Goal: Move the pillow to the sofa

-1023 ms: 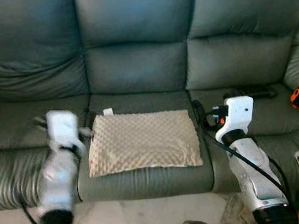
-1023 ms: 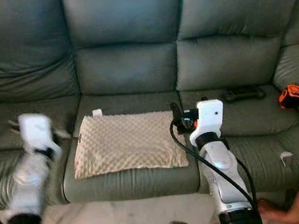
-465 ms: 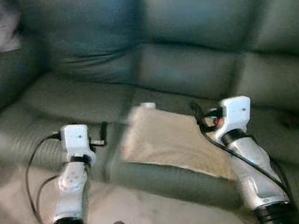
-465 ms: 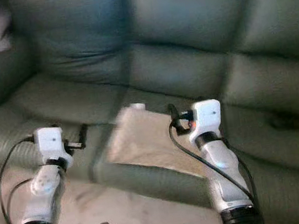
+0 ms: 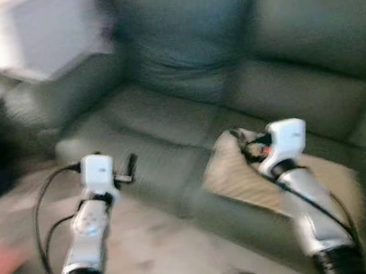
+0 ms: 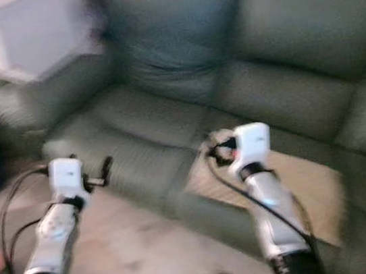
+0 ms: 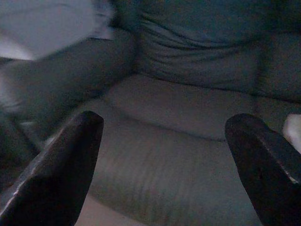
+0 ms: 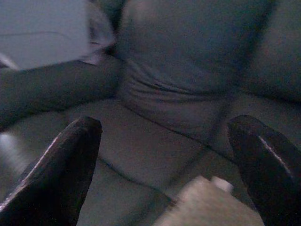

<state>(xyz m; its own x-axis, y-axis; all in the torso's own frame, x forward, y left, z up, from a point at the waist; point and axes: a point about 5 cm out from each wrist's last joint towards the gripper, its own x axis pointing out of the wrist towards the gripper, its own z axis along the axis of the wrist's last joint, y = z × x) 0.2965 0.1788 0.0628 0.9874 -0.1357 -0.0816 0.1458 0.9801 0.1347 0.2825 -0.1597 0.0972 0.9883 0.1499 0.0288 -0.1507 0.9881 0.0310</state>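
Beige pillow [image 5: 257, 181] flat on sofa [image 5: 179, 62] seat, bare cushion to its left. Your left gripper [image 7: 164, 165] and right gripper [image 8: 164, 165] both spread wide, holding nothing.

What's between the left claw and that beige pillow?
Only bare green sofa seat, in the left eye view, separates the left claw from the pillow.

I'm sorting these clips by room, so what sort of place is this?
Most likely a home living room: a wide green upholstered sofa with a beige textured pillow lying on its seat, and pale flooring in front of it.
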